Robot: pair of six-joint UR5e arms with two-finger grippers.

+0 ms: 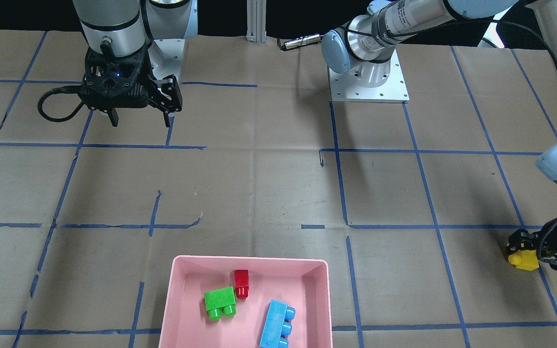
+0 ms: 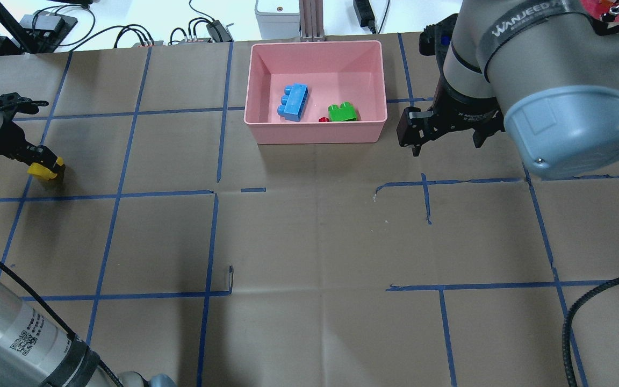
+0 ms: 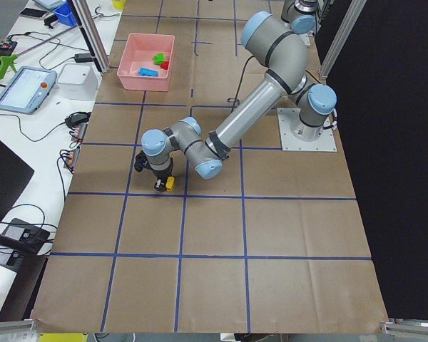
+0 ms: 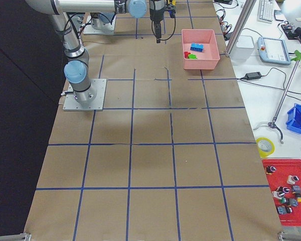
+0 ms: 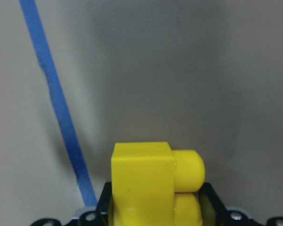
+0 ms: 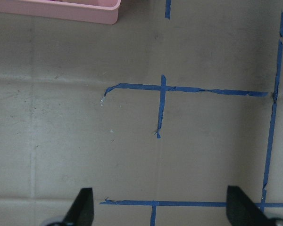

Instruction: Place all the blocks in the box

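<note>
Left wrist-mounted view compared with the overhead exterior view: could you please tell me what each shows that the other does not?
Only the left wrist view shows the yellow block up close, its two studs sticking out sideways. Only the overhead view shows the pink box holding the light-blue block, green block and red block, with the open right end effector beside it. Both show the yellow block gripped in the left end effector, next to a blue tape line.

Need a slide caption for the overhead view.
Left gripper holds yellow block; green block, red block, blue block lie in pink box.
</note>
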